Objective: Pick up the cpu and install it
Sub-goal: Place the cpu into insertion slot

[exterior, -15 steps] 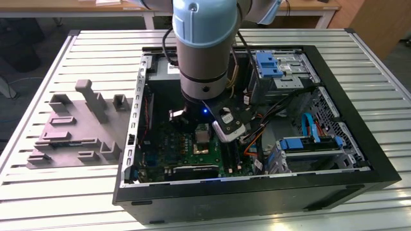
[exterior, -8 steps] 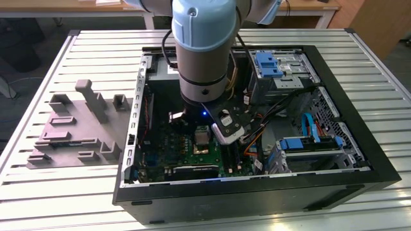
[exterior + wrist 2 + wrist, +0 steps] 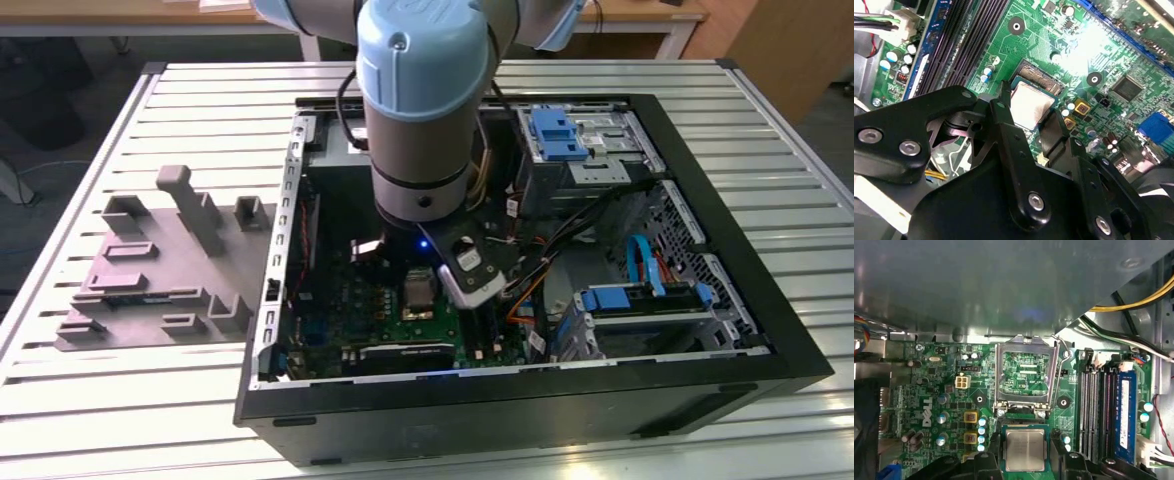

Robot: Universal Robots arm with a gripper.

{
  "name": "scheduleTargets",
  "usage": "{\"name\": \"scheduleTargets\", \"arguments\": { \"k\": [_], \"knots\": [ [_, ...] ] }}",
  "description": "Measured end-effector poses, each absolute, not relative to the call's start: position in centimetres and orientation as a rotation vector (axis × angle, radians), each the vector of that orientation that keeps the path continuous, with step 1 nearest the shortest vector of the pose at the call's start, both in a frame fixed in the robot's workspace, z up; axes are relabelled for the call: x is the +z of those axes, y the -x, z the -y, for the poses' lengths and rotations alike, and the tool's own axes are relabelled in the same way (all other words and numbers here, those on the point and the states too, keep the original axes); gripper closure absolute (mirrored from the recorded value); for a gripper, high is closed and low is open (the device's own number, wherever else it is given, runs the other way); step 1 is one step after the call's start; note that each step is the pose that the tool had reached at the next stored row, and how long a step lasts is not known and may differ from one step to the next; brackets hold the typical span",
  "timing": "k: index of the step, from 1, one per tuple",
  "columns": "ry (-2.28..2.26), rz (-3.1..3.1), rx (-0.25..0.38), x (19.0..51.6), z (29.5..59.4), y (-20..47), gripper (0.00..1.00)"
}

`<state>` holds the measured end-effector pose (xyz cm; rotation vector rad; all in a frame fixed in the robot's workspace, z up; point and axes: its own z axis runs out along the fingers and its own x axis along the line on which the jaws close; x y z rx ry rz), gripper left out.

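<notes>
The cpu [image 3: 1029, 102] is a small square chip with a pale silvery metal top and a green rim. My gripper [image 3: 1030, 109] is shut on it, one black finger [image 3: 1004, 107] against one edge and the other finger [image 3: 1054, 131] against the opposite edge. It hangs level, right over the dark socket [image 3: 1043, 81] on the green motherboard, and I cannot tell whether it touches the socket. In the first wrist view the cpu [image 3: 1025, 450] lies between the fingers, just past the socket's raised silver frame [image 3: 1026, 372]. In the exterior view my arm [image 3: 424, 110] reaches down into the open computer case.
A grey moulded tray [image 3: 160, 270] lies on the slatted table at the exterior view's left. Black memory slots [image 3: 1094, 410] and a blue memory stick [image 3: 1124, 410] run beside the socket. Loose cables [image 3: 1124, 340], blue drive brackets [image 3: 561, 135] and the case walls [image 3: 534, 400] surround the board.
</notes>
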<state>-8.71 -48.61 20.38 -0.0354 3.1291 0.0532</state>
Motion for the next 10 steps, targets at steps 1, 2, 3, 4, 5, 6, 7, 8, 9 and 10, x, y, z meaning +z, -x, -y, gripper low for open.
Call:
{"name": "scheduleTargets", "arguments": {
  "k": [1, 2, 3, 4, 5, 6, 7, 8, 9, 10],
  "knots": [
    [0.035, -3.129, 0.053, 20.3, 48.64, 8.72, 0.53],
    [0.035, -3.129, 0.053, 20.23, 48.67, 8.74, 0.53],
    [0.035, -3.129, 0.053, 20.18, 48.7, 8.75, 0.53],
    [0.035, -3.129, 0.053, 20.12, 48.72, 8.76, 0.53],
    [0.035, -3.129, 0.053, 20.08, 48.74, 8.77, 0.53],
    [0.035, -3.129, 0.053, 20.04, 48.75, 8.77, 0.53],
    [0.035, -3.129, 0.053, 20.01, 48.75, 8.78, 0.53],
    [0.035, -3.13, 0.053, 20.0, 48.75, 8.78, 0.53],
    [0.035, -3.13, 0.053, 20.0, 48.75, 8.79, 0.53],
    [0.035, -3.13, 0.053, 19.99, 48.75, 8.8, 0.53]
  ]
}}
